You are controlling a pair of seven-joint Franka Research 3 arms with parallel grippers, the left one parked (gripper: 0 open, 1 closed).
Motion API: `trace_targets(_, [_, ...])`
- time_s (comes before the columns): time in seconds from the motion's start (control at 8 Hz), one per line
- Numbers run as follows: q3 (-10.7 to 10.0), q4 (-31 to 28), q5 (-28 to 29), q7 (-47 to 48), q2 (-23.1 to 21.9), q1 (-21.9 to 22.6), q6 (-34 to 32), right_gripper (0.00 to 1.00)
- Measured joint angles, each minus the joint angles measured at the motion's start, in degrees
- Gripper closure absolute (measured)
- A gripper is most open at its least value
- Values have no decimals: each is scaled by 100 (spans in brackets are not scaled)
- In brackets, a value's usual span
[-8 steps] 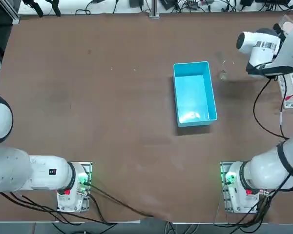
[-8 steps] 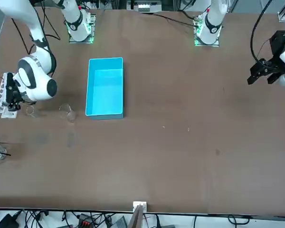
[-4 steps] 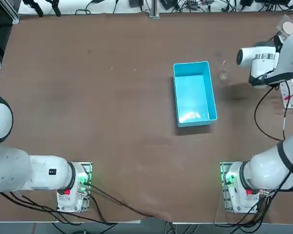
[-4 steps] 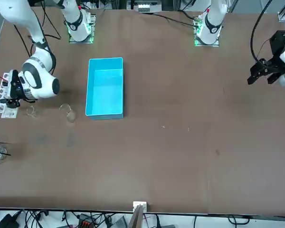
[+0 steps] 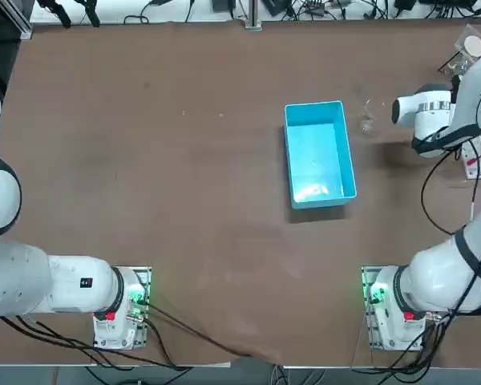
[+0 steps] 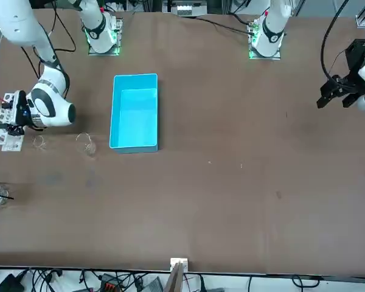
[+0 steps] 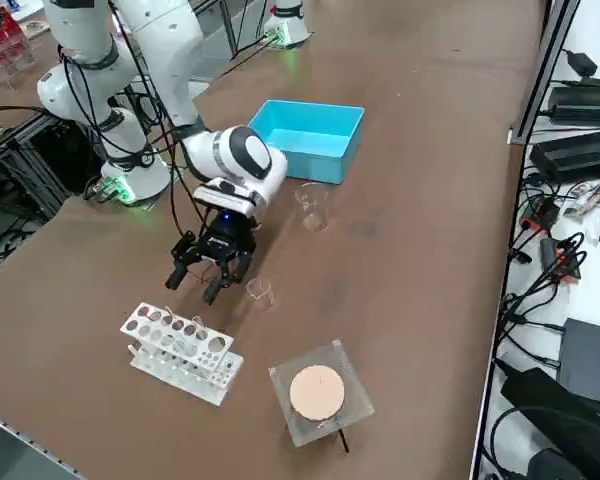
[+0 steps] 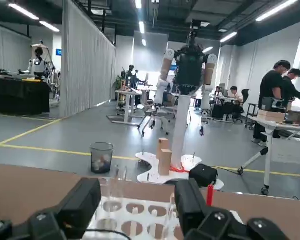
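Right side view: right gripper [image 7: 200,282], fingers apart and empty, hovers low just beside the test-tube rack [image 7: 180,350] at the table's [image 7: 410,250] right edge. Probably the approach step; next calls for squaring up to the rack, closing in slowly

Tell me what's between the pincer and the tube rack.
Nothing: in the right side view, bare table separates pincer from rack; a glass stands beside.
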Motion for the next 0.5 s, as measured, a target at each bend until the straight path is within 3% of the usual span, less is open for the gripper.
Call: trace_targets(0.5, [0,1,-102,379,213,-77,-89,18])
